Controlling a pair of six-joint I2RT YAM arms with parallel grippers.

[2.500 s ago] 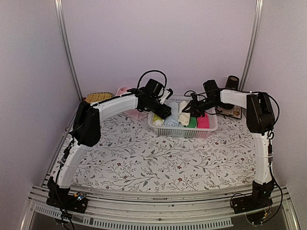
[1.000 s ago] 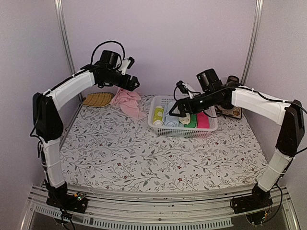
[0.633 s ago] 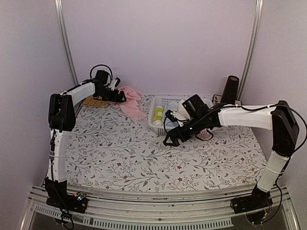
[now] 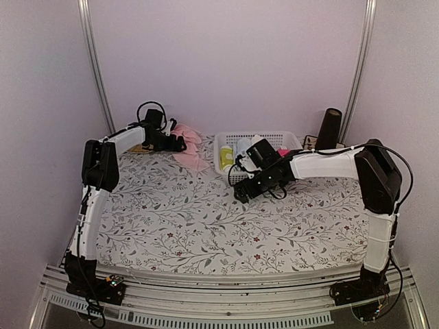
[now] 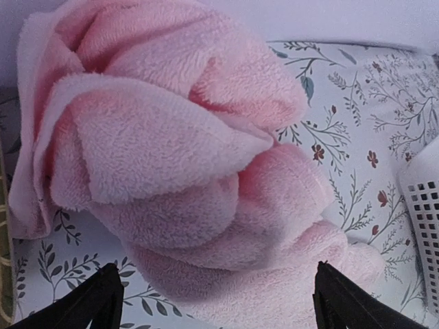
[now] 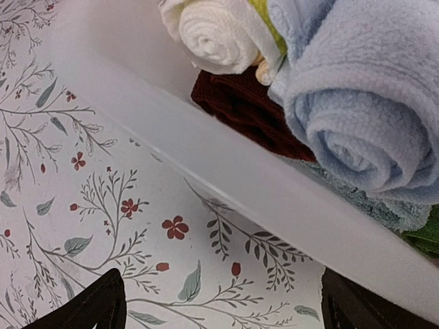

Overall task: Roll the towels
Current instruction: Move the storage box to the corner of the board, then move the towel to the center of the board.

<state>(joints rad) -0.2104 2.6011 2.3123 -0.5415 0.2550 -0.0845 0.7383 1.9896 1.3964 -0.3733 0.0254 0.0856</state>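
Grab step: left claw point(image 4: 180, 144) gapes at the crumpled pink towel point(image 4: 192, 154), far-left corner of the surface point(image 4: 206, 226); right claw point(image 4: 241, 193) apart too. Next, I reckon: pinch an edge, spread flat.

pink towel point(image 5: 171, 157) cropped at top, basket rim point(image 6: 240, 175) blurred

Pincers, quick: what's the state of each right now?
Left pincer: open, pink towel just ahead, nothing held.
Right pincer: open, empty.

The towel point(image 5: 171, 171) is fluffy pale pink, and the worktop point(image 4: 206, 219) is white with grey-green leafy sprigs and little red flowers. The basket point(image 6: 226, 185) is white, with a light blue roll point(image 6: 357, 103) inside.
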